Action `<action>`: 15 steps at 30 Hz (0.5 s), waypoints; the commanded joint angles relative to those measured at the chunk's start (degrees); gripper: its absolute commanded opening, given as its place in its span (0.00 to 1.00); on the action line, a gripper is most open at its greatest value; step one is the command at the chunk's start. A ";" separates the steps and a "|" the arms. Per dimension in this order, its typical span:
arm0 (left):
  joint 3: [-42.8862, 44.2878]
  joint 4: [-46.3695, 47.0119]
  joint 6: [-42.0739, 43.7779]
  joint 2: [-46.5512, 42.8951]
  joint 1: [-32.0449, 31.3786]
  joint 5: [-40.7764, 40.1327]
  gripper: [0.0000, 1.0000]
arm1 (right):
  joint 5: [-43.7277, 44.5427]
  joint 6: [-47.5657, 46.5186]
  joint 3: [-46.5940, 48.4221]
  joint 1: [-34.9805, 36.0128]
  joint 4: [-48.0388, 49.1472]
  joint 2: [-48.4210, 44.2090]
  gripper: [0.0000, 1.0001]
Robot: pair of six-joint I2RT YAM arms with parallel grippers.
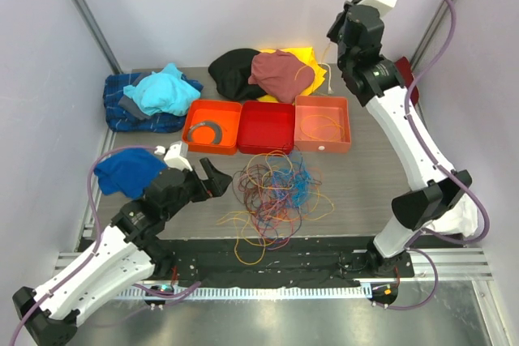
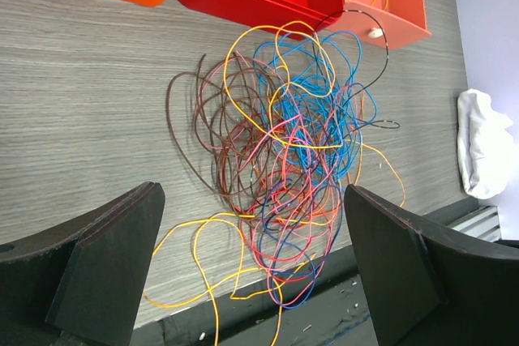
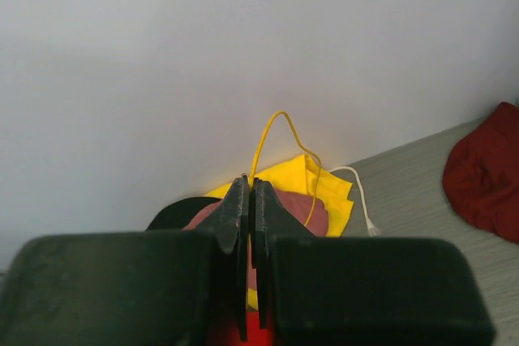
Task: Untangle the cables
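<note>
The tangle of cables lies on the table, just in front of the red tray. The left gripper is wide open beside the left edge of the tangle and holds nothing. The right gripper hangs high over the clothes at the back. Its jaws are pressed together on a thin yellow cable.

Trays: three – orange tray, red tray, pale tray.
Cloths: nine – plaid, cyan, grey, blue, black, maroon, yellow, dark red, white.
Cables: one tangle, strands uncountable; one yellow cable; one orange cable; one white cable.
Grippers: two – left gripper, right gripper.
</note>
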 commanded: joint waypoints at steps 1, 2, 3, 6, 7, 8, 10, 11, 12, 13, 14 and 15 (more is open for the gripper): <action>0.11 4.14 -0.51 1.05 -0.27 0.96 0.99 | -1.00 -0.03 5.14 0.07 4.48 -4.92 0.01; 0.03 4.41 -0.59 1.31 -0.27 1.05 0.99 | -1.00 -0.39 7.93 0.07 4.04 -4.48 0.01; 0.11 4.58 -0.68 1.40 -0.27 1.14 0.99 | -0.91 -0.74 9.53 0.07 3.60 -3.78 0.01; 0.11 5.02 -0.77 1.84 -0.27 1.32 0.99 | -0.65 -2.06 15.33 0.07 2.11 -1.85 0.01; 0.11 5.11 -0.86 1.84 -0.27 1.40 0.99 | -0.56 -2.41 16.65 0.07 1.41 -1.40 0.01; 0.11 5.20 -0.86 2.01 -0.27 1.49 0.99 | -0.47 -2.76 18.75 0.07 1.22 -1.14 0.01; 0.11 5.20 -0.86 2.10 -0.27 1.49 0.99 | -0.38 -2.94 19.91 -0.02 1.31 -0.61 0.01; 0.20 5.29 -0.77 2.19 -0.27 1.49 0.99 | -0.29 -2.94 20.70 0.07 1.40 -0.52 0.01; 0.29 5.11 -0.68 2.37 -0.27 1.58 0.99 | -0.21 -2.94 20.88 -0.02 1.31 -0.52 0.01; 0.38 5.11 -0.59 2.37 -0.27 1.58 0.99 | -0.29 -2.85 21.05 -0.02 1.40 -0.43 0.01; 0.38 5.11 -0.59 2.28 -0.27 1.58 0.99 | -0.38 -3.02 21.05 0.07 1.31 -0.43 0.01; 0.47 4.94 -0.51 2.37 -0.27 1.49 0.99 | -0.29 -2.77 21.05 -0.02 1.31 -0.43 0.01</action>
